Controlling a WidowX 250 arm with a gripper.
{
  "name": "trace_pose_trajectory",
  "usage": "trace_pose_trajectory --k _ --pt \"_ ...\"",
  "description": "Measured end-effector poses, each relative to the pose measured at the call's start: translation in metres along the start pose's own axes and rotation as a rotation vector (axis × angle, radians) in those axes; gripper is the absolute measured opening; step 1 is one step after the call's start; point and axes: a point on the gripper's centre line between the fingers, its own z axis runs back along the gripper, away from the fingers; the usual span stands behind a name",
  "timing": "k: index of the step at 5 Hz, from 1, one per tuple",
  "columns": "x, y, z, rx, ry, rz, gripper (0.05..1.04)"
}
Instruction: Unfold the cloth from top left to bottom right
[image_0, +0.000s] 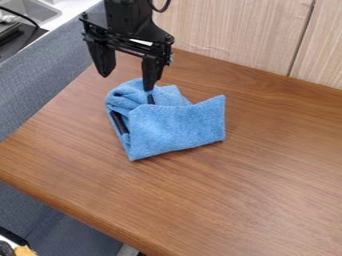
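Gripper (125, 83) spread wide, nothing in its grasp, at the upper-left part of the folded blue cloth (177, 127) on the wooden table (260, 185). For a clean unfold, it should pinch only the top layer there, lift slightly, then draw it toward bottom right.

A black arm (125, 16) has a curved black cable (160, 11) and a tool (127, 83) with tapered fingers (101, 56)

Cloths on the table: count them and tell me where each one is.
1. The blue cloth lies partly folded on the wooden table, below the open gripper; another could be hidden within its folds.
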Motion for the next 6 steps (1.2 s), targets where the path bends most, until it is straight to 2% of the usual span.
trace_pose_trajectory --k 2,4,6 --pt "0.001 -0.001 -0.021 0.002 0.044 -0.018 1.001" --pt "0.007 -0.005 -0.035 -0.019 0.038 -0.069 1.001" --pt "0.006 -0.026 -0.054 -0.035 0.101 -0.127 0.993"
